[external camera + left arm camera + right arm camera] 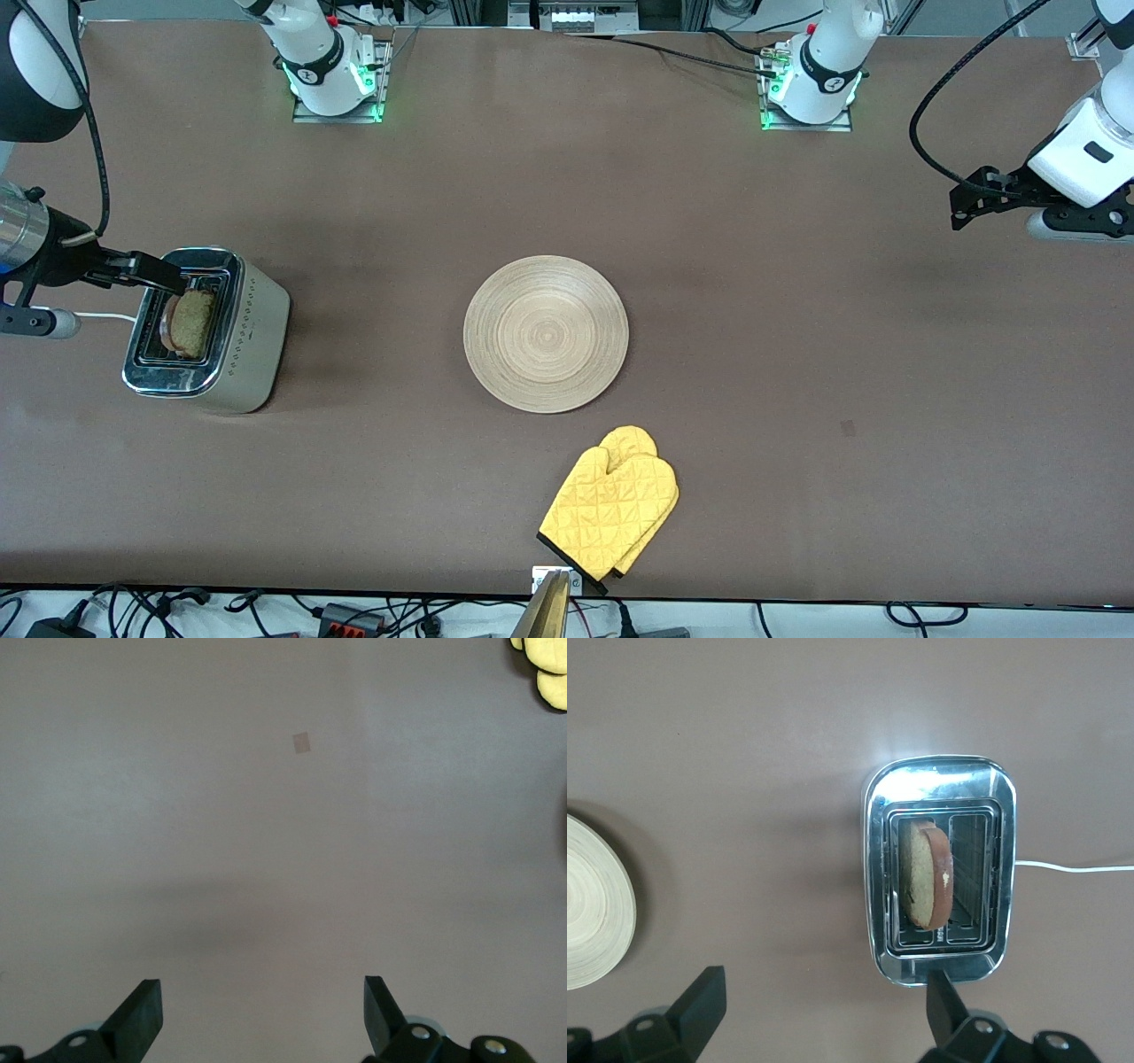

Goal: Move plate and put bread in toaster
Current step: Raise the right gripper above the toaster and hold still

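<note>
Brown bench (797,354) carries the toaster (248,354) at the right arm's end, its white cord (102,316) trailing off. One slice of bread (192,322) stands tilted in a slot, its top poking out. Mid-bench lies the plate (546,334), bare, with a yellow oven mitt (611,509) nearer to the front camera. Right claw (168,276) hangs over the toaster, fingers spread, holding nothing. Left claw (961,202) waits spread over bare bench at the left arm's end.

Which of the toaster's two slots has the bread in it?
The bread stands in the slot of the toaster on the side facing the plate; the slot on the white cord's side holds nothing.
</note>
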Controlling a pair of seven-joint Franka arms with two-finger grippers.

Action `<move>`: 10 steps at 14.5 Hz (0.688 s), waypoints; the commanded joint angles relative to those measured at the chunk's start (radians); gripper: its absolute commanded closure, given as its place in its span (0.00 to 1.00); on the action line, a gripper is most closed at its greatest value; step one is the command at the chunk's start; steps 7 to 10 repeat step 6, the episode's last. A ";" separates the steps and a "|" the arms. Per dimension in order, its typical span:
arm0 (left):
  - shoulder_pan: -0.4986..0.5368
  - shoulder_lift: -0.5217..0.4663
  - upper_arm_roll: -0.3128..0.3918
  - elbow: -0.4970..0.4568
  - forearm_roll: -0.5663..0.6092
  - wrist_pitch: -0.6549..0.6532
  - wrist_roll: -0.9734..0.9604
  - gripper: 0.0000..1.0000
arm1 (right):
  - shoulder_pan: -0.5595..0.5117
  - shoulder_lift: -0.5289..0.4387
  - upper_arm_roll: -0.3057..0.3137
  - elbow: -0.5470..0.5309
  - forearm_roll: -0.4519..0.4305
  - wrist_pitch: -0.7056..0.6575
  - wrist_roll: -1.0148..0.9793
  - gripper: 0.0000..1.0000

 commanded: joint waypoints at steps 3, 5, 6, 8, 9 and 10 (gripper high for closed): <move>0.000 0.007 0.000 0.026 0.003 -0.021 -0.002 0.00 | -0.004 -0.006 0.006 0.011 -0.018 -0.005 0.007 0.00; 0.000 0.007 0.000 0.026 0.003 -0.021 -0.002 0.00 | -0.001 -0.006 0.006 0.011 -0.018 -0.005 0.008 0.00; 0.000 0.008 0.000 0.026 0.003 -0.019 -0.002 0.00 | -0.001 -0.006 0.007 0.013 -0.018 -0.005 0.008 0.00; 0.000 0.008 0.000 0.026 0.003 -0.019 -0.002 0.00 | -0.001 -0.006 0.007 0.013 -0.018 -0.005 0.008 0.00; 0.000 0.008 0.000 0.026 0.003 -0.019 -0.002 0.00 | -0.001 -0.006 0.007 0.013 -0.018 -0.005 0.008 0.00; 0.000 0.008 0.000 0.026 0.003 -0.019 -0.002 0.00 | -0.001 -0.006 0.007 0.013 -0.018 -0.005 0.008 0.00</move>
